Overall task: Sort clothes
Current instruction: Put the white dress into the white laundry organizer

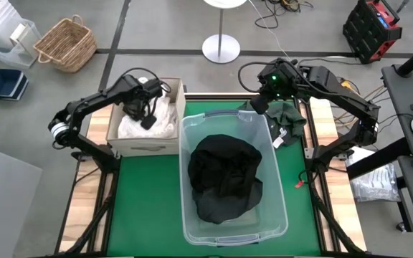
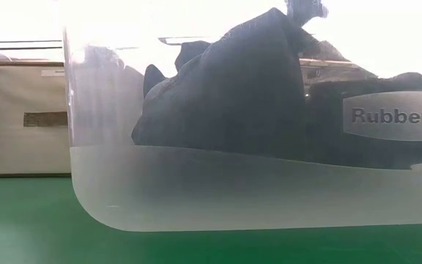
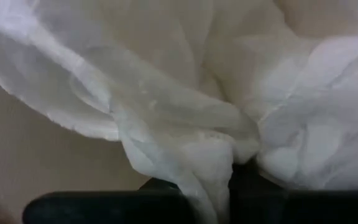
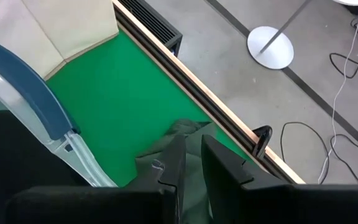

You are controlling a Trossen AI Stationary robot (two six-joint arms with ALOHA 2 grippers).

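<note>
We locate the clothes in three places. The white soft fabric garments (image 1: 149,122) fill the beige cardboard box (image 1: 124,145) at the left of the green-covered counter (image 1: 145,208). The black crumpled garments (image 1: 224,179) lie heaped inside the clear plastic tub (image 1: 278,208) at the centre. One dark green garment (image 1: 287,115) lies on the counter just beside the tub's far right corner.

The left pincer (image 1: 148,113) sits down in the box, and its wrist view shows a fold of white cloth (image 3: 210,155) running between the dark fingers (image 3: 253,186); we judge it nearly shut but starting to open. The right pincer (image 4: 191,158) hangs over the green garment with its jaws nearly together and no cloth between them; we judge it empty.

We expect every garment to be light, limp and non-fragile. It drapes and trails when lifted, so we take hold at a bunched ridge, not a flat edge, and lift high enough to clear the tub rim.
</note>
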